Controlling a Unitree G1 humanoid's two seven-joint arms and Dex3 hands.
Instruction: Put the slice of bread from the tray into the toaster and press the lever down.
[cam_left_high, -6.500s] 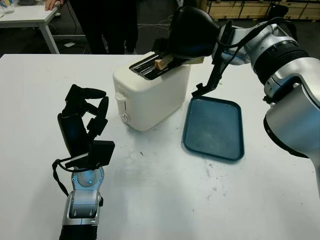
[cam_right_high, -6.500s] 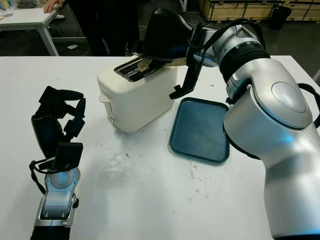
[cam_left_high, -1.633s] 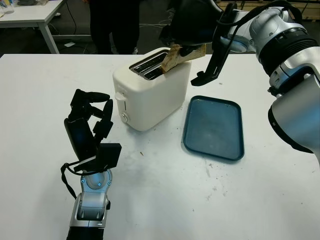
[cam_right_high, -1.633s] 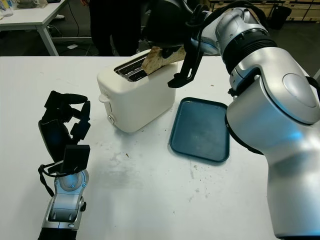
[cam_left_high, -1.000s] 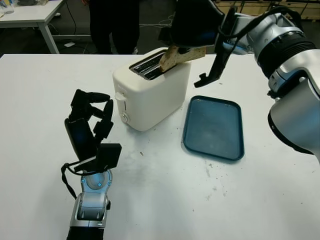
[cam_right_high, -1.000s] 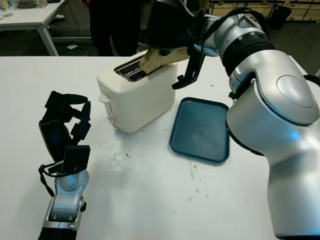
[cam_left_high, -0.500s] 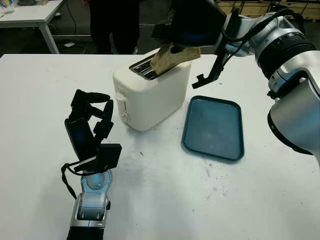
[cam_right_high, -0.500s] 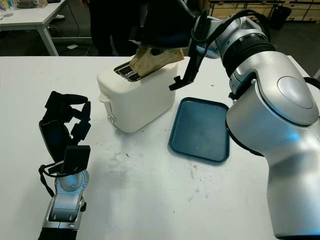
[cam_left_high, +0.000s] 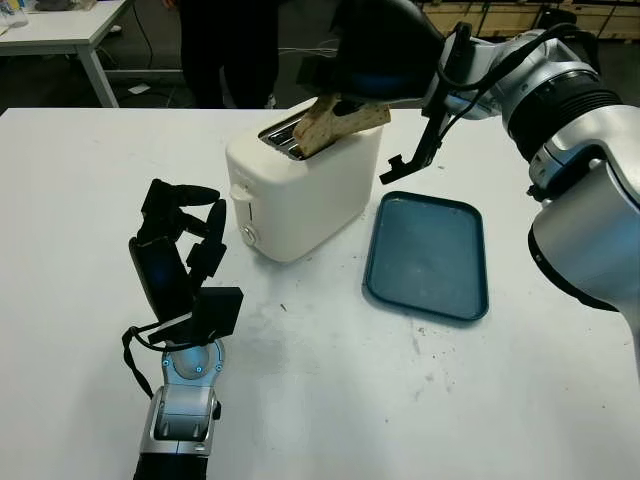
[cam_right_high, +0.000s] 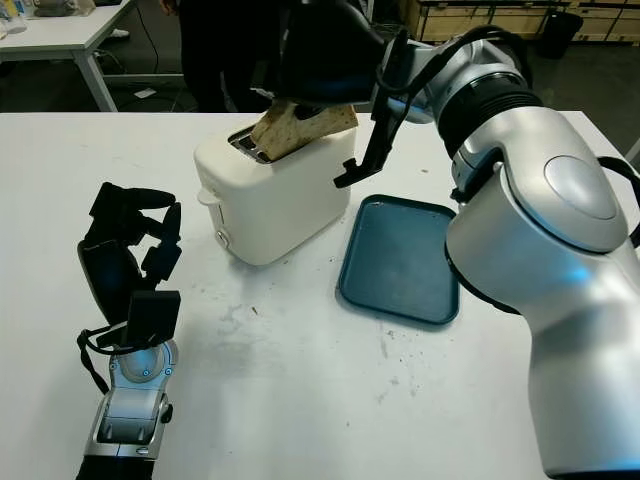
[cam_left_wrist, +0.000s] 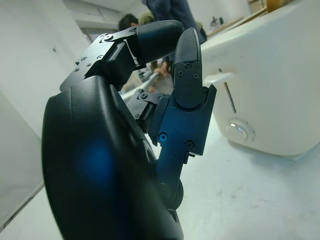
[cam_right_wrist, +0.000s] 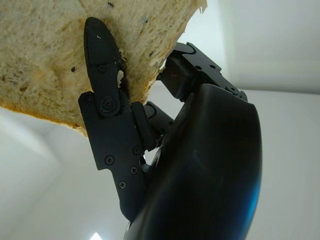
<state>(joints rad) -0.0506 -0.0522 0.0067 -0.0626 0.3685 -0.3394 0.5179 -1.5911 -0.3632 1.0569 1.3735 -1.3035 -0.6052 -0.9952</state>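
Pale, speckled bread slice (cam_left_high: 322, 124) tilted over white toaster (cam_left_high: 300, 190)

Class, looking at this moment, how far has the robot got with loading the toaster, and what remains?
Done: the tray is bare, the bread lifted off. In hand: the right hand grips the slice of bread, tilted over the toaster slots, one corner at the opening, not seated. The left hand waits above the table, fingers curled. Left: drop the slice in, press the lever.
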